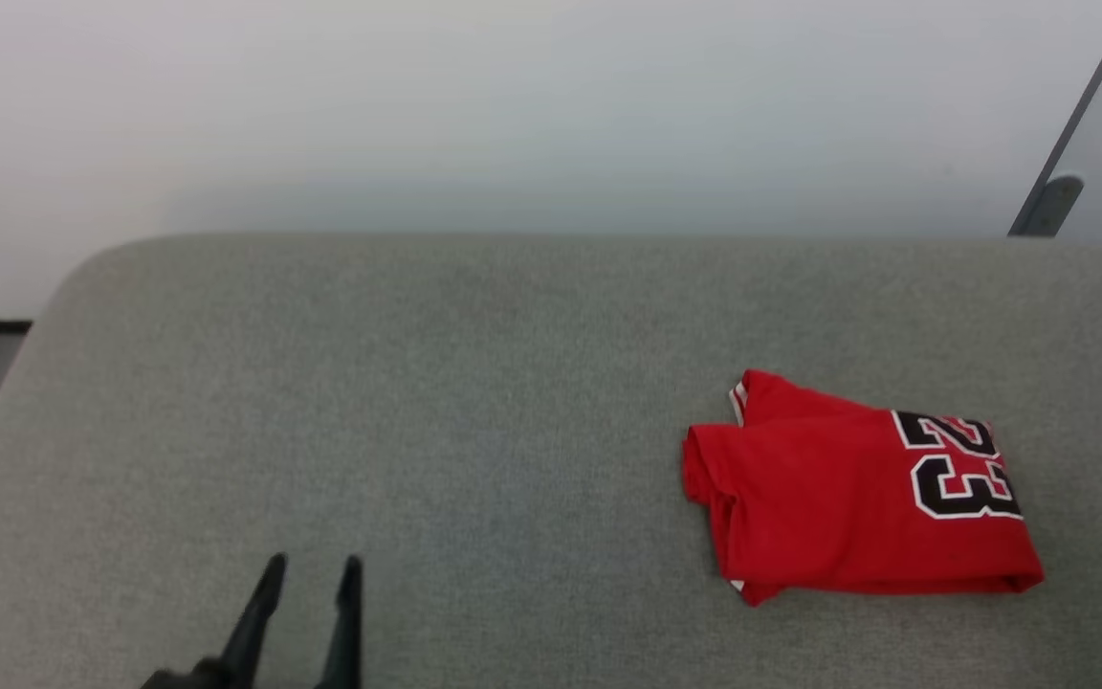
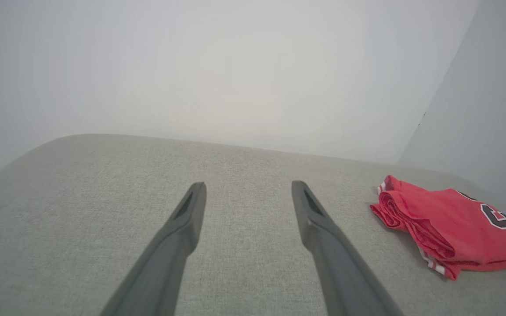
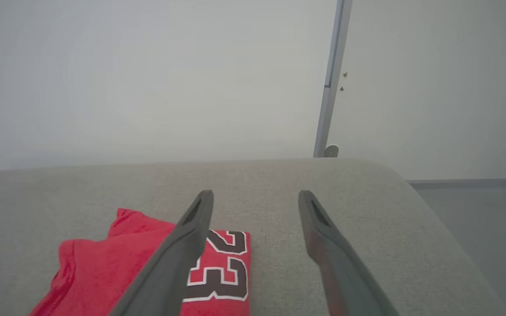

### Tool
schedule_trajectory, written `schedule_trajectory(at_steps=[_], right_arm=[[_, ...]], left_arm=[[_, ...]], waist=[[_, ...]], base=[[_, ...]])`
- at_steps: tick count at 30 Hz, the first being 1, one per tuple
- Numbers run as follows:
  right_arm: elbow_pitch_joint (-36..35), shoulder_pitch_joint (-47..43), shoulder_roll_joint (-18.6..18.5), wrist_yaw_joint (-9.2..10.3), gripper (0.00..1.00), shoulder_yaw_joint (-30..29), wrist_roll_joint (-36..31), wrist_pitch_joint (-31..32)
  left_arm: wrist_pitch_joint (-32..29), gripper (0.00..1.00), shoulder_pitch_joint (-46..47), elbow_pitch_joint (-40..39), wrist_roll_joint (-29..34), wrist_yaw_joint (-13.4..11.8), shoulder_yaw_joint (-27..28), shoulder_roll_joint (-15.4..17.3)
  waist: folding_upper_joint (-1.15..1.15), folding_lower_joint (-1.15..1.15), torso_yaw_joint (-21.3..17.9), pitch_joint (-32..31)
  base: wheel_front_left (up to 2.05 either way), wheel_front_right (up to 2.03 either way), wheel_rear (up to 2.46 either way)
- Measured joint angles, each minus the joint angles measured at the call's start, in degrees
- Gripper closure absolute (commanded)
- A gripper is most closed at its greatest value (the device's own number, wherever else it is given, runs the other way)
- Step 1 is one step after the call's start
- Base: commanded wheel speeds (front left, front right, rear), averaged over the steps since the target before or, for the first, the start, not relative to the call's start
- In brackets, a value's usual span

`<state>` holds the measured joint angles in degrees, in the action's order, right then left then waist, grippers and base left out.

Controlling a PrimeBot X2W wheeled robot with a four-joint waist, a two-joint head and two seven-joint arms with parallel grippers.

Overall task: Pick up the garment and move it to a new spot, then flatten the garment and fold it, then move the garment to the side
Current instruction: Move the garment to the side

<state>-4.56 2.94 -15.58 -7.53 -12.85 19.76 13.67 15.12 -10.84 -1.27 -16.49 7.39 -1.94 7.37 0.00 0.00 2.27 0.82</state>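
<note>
Garment (image 1: 857, 498) — red jersey, folded compact, numerals uppermost. It lies flat toward the right side of the grey fabric-covered desk (image 1: 417, 383), judged to be set aside as the final step asks. Left gripper (image 1: 314, 566): fingers apart, empty, well clear of the garment. Right gripper (image 3: 256, 197) — fingers apart, empty, hovering near the numbered end.

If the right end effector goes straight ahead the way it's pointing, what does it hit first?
Probably nothing: only gray upholstery lies ahead, with the red jersey off to its left; depth is unclear.
</note>
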Motion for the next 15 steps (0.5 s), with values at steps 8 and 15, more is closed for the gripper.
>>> schedule_trajectory(at_steps=[8, 15], right_arm=[[10.65, 8.77, -12.38, 0.01, 0.00, 8.16, 8.94, 28.39], [14.07, 17.18, -15.81, 0.00, 0.00, 13.61, 17.04, 40.57]], left_arm=[[0.00, 0.00, 6.09, 2.60, -0.35, 0.00, -3.30, 0.15], [0.00, 0.00, 10.68, 3.60, -0.65, 0.00, -5.47, 0.62]], waist=[[0.00, 0.00, 0.52, 5.12], [0.00, 0.00, 0.57, 10.11]], base=[[0.00, 0.00, 0.00], [0.00, 0.00, 0.00]])
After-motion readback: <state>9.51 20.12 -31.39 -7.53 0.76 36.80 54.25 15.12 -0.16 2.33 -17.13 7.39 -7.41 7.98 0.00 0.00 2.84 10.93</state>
